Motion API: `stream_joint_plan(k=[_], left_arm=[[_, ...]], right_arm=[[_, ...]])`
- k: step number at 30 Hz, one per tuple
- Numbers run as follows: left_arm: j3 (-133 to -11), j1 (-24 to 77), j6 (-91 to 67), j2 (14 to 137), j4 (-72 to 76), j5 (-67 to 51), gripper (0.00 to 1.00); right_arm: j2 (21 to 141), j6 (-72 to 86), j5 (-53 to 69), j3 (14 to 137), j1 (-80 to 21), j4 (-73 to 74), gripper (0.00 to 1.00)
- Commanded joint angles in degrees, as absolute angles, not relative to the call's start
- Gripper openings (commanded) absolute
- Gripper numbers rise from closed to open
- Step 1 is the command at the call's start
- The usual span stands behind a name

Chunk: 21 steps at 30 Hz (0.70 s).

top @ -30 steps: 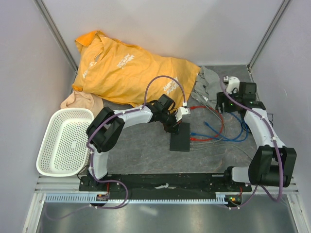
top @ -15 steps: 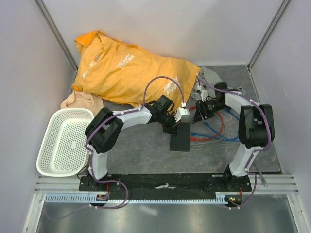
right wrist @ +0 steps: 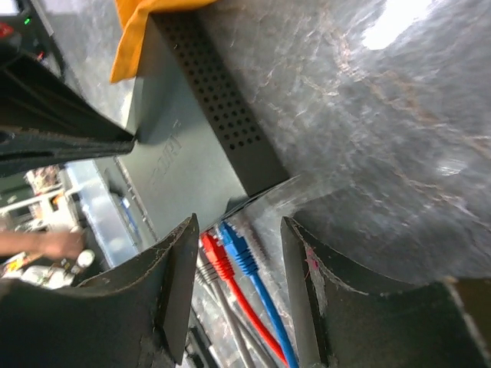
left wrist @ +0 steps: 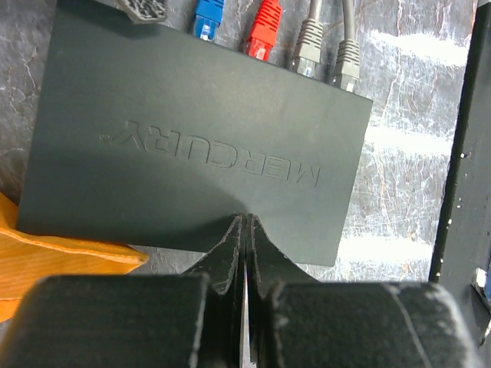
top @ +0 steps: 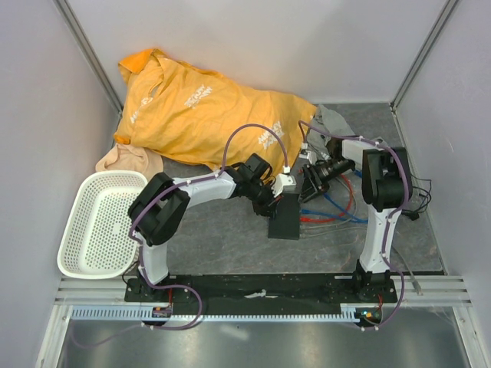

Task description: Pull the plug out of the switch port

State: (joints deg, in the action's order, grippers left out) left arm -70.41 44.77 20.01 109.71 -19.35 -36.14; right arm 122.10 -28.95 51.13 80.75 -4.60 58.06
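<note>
Approach stage, by the looks of it: all four plugs sit seated along the port edge point(left wrist: 230, 52) of the switch point(left wrist: 192, 138), at the top of the left wrist view. That's the blue plug point(left wrist: 207, 19), the red plug point(left wrist: 265, 34) and two grey plugs point(left wrist: 311, 42). From the top camera the switch sits just right of centre on the mat point(top: 230, 238), with cables trailing off right. The left gripper point(left wrist: 245, 230) is pinched fully together with its tips on the box's lower edge, probably pinning it down. The right gripper point(right wrist: 239, 226) is partly open and empty. Blue and red sit between its fingers point(right wrist: 180, 261), touching neither. The next move probably means picking one plug, closing on the boot rather than the cable, then pulling straight out. The box is a flat matte black slab with embossed MERCURY lettering and a perforated vent strip down one side. The plugs are ribbed moulded plastic, and the mat is grey and mottled.
</note>
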Motion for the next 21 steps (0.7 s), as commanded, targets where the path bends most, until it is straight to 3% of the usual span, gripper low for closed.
stream_joint_plan(k=[1,21], left_arm=[[-67.9,45.1,20.7,110.4,-25.1,-32.4,0.01],[-68.4,45.4,20.6,111.4,-24.9,-32.9,0.01]], right_arm=[[126.5,-37.7,51.8,83.0,-4.6,65.2,0.55],[129.1,-36.6,44.7,80.4,-4.6,61.8,0.44]])
